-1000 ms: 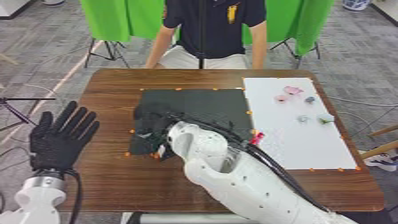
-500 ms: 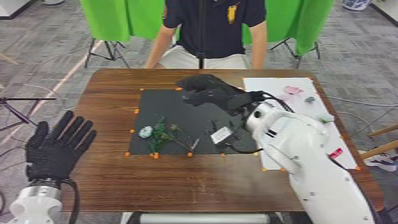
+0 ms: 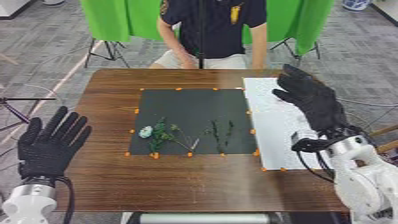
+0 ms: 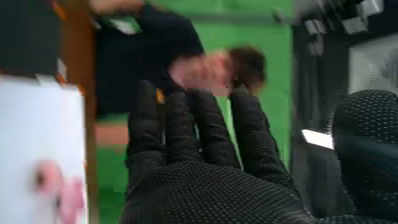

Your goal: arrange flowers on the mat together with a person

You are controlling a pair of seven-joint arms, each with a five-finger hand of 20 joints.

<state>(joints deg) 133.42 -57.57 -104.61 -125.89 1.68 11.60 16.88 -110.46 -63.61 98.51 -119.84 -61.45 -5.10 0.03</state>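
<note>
Right robot hand (image 3: pixel 313 100) hovers wide over the white sheet (image 3: pixel 274 125), left robot hand (image 3: pixel 46 157) partly open.

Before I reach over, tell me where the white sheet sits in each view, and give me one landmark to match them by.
Head view: the white sheet lies on the table's right side, next to the black mat.
Right wrist view: the white sheet lies at the left edge, with pink flowers on it.
Shared landmark: the green cloth past the table.

A lab (green backdrop (image 3: pixel 111 20), tripod (image 3: pixel 107 46))
</note>
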